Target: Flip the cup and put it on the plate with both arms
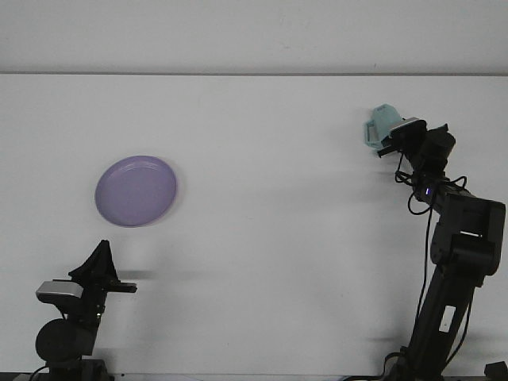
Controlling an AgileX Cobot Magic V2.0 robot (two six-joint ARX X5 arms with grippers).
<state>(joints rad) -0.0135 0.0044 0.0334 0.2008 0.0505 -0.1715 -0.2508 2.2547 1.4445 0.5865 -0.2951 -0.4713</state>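
front view: right gripper (389, 140) at 2 o'clock of table (286, 238), clamped on teal cup (379, 125); cup tilted, handle toward 9 o'clock. purple plate (136, 190) at 9 o'clock, flat on table, well apart from cup. left gripper (100, 260) at 7 o'clock, low, fingers together, holding nothing.

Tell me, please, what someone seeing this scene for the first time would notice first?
Most likely the purple plate, alone on the left of the white table, the strongest colour in view. Next comes the pale teal cup at the far right, with the right gripper at it on the end of the raised black arm. The left gripper sits low at the near left edge, short of the plate.
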